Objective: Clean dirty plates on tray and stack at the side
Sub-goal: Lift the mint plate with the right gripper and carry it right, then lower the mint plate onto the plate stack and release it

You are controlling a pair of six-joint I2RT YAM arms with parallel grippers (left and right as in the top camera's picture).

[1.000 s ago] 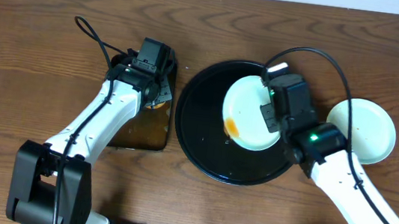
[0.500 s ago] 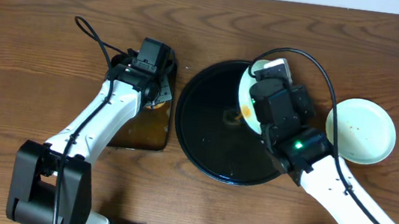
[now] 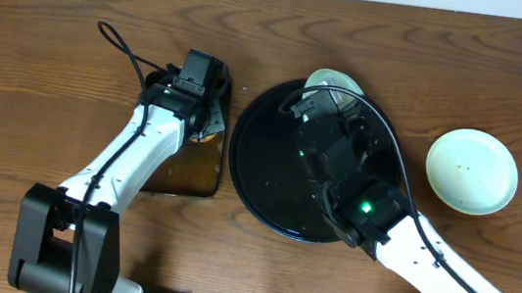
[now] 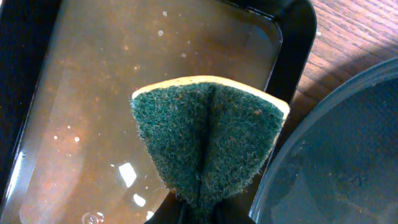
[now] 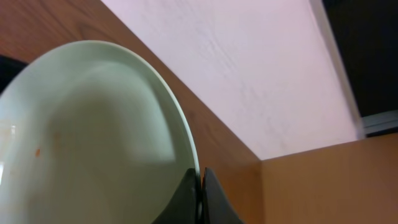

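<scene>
My right gripper point(image 5: 200, 186) is shut on the rim of a pale mint-blue plate point(image 5: 93, 137) and holds it tilted up on edge over the far part of the large round black tray point(image 3: 257, 181). In the overhead view only the plate's top edge point(image 3: 333, 79) shows past the arm. The plate has faint reddish specks. My left gripper point(image 4: 202, 208) is shut on a folded green and yellow sponge point(image 4: 208, 134), held over the small rectangular dark tray point(image 4: 93, 93). Another mint-blue plate point(image 3: 471, 171) lies on the table to the right.
The rectangular tray point(image 3: 179, 172) holds brownish water and stands just left of the round tray. A black cable point(image 3: 120, 47) loops behind the left arm. The right arm covers much of the round tray's right half.
My right gripper has lifted the plate off the round tray, tipped it upright and swung left and back. The left arm has not moved.
</scene>
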